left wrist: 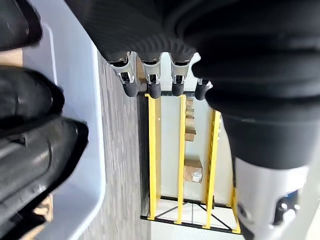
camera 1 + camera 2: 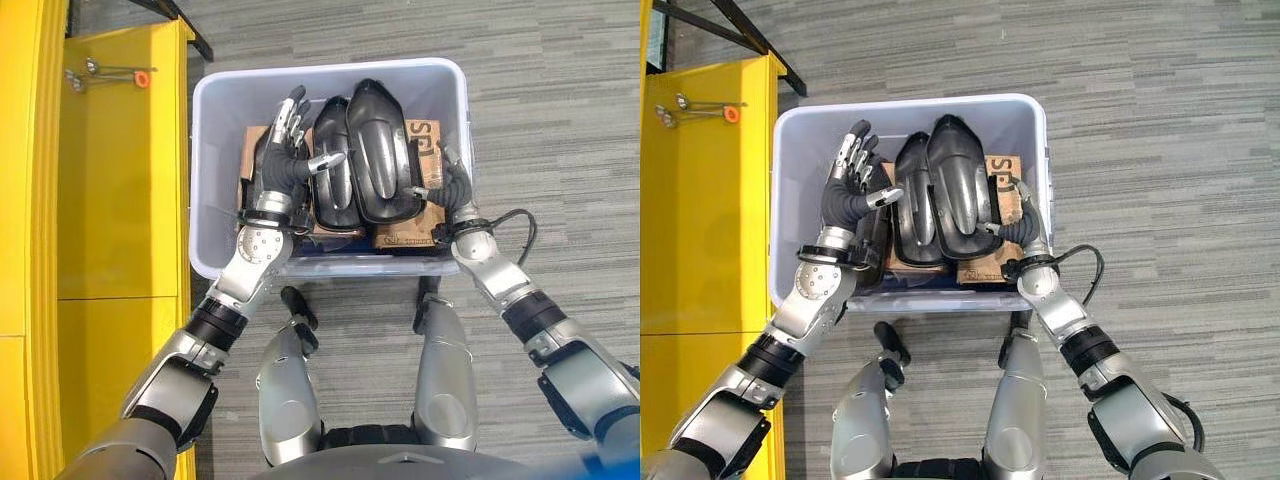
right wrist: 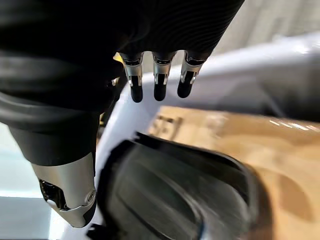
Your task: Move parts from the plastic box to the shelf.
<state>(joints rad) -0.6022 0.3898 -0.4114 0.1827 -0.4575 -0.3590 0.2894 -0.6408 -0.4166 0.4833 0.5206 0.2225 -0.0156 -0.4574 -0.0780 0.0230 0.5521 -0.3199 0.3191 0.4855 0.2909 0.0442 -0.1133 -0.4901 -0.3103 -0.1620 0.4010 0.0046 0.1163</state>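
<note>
A pale plastic box (image 2: pixel 215 200) stands on the floor in front of me. Three black moulded parts (image 2: pixel 375 150) lie side by side in it on cardboard (image 2: pixel 425 135). My left hand (image 2: pixel 275 170) is above the box, clear of the parts. Its fingers (image 1: pixel 150 85) are straight and the thumb is in the air above the parts. My right hand (image 2: pixel 447 185) is in the box at the right flank of the larger part (image 3: pixel 170 195), with straight fingers (image 3: pixel 159 80) beside it. Neither hand is curled round a part.
A yellow shelf (image 2: pixel 120 170) runs along my left, close to the box's left wall. Silver tools with an orange piece (image 2: pixel 110 72) lie on it at the far end. Grey carpet floor (image 2: pixel 560 120) spreads to the right and beyond the box.
</note>
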